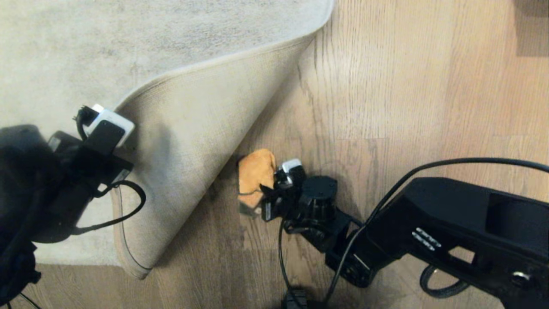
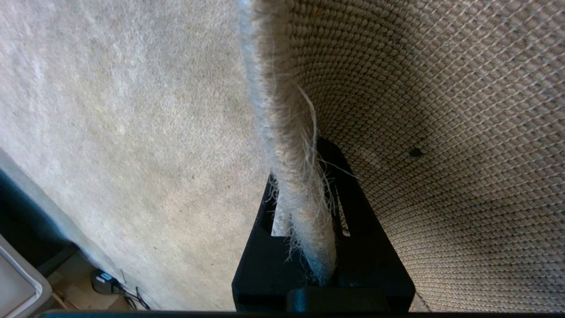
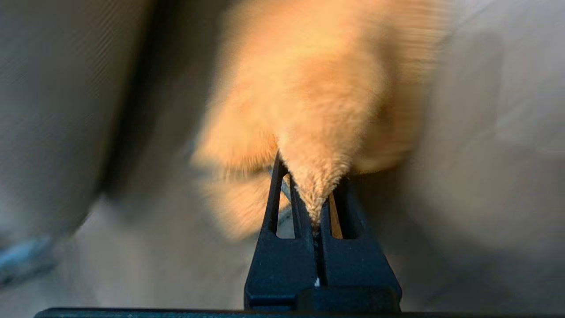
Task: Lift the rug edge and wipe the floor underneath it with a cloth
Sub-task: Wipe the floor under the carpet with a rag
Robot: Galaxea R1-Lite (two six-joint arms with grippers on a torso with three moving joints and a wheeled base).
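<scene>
- The left gripper point(image 2: 304, 207), jaws clamped on it, holds the pale grey-beige short-pile rug edge point(image 1: 128, 96) folded back, woven beige backing upward.
- The right gripper point(image 3: 315, 207), jaws pinched shut on the small fuzzy orange-tan cloth point(image 1: 256, 174), presses it to the brown wood-grain plank floor point(image 1: 386, 107) beside the raised fold.

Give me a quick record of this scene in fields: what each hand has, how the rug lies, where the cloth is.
left hand: shut on the rug edge, holding it up
rug: corner folded back, woven backing facing up
right hand: shut on the cloth
cloth place: on the floor beside the lifted flap
floor: brown wood planks, bared where the rug is folded back
</scene>
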